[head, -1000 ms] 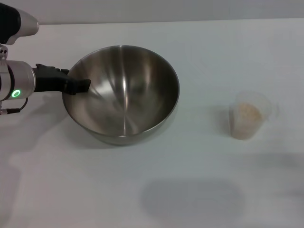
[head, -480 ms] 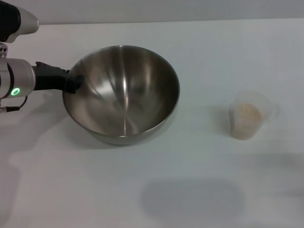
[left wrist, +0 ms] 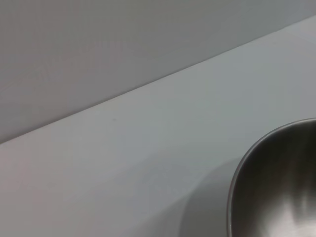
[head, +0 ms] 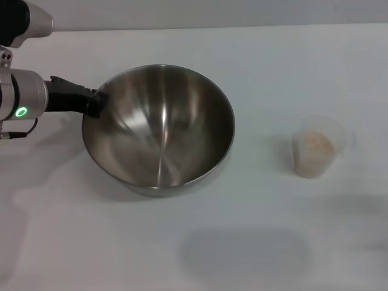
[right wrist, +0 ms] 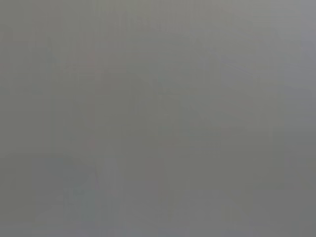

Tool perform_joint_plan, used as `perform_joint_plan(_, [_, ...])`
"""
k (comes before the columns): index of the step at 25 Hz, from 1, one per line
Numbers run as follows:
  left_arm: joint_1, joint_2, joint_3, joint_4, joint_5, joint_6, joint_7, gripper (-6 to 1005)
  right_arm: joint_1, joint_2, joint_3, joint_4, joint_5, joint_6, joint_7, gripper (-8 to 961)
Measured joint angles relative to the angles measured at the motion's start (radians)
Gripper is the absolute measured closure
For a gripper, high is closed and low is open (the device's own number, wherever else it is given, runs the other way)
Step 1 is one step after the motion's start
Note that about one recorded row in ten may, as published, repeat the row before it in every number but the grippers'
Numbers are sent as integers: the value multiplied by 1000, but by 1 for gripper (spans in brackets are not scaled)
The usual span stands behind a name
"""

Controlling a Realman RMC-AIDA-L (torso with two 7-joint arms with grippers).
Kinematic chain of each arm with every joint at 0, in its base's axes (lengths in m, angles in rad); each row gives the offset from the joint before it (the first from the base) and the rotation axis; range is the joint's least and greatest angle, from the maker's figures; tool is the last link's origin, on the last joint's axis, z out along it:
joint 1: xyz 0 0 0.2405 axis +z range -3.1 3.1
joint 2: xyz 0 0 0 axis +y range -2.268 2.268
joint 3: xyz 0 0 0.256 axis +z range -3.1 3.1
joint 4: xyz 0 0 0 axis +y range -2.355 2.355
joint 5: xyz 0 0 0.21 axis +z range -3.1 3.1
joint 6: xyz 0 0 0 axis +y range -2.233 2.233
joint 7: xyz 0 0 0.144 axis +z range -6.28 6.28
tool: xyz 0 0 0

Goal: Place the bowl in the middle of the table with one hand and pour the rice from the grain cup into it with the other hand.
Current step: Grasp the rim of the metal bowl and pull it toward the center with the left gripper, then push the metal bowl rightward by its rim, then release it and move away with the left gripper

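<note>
The large steel bowl [head: 159, 130] stands left of the middle of the white table [head: 254, 66], and it holds nothing. My left gripper [head: 98, 102] reaches in from the left and its black tip meets the bowl's left rim. In the left wrist view only a curve of the bowl's rim [left wrist: 281, 187] shows. The clear grain cup [head: 317, 147] stands upright at the right, well apart from the bowl, with pale rice [head: 315, 144] inside. My right gripper is out of view, and the right wrist view is plain grey.
The table's far edge [left wrist: 148, 89] meets a grey wall behind the bowl. Bare tabletop [head: 242, 248] runs between bowl and cup and along the front.
The black gripper tip, which reached over the rim into the bowl, has closed on the rim. The bowl has shifted slightly right and toward the front. The cup has not moved.
</note>
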Motion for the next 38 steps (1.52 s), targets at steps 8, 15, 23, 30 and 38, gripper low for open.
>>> perform_joint_plan(8, [-23,0,-56,-41,-6,-80,28,921,0,0,0,0,0,0,0,112])
perform_joint_plan(15, [-47,0,-133,-46,-40,-141,81,950,-2,0,0,0,0,0,0,112])
perform_joint_plan(23, [-91,1,-166,-29,-41,-216,82,957,-2,0,0,0,0,0,0,112])
perform_joint_plan(30, [-138,2,-179,-14,-42,-318,105,957,0,0,0,0,0,1,0,112])
perform_joint_plan(38, [-184,2,-211,11,-73,-383,112,958,3,0,0,0,0,14,0,112])
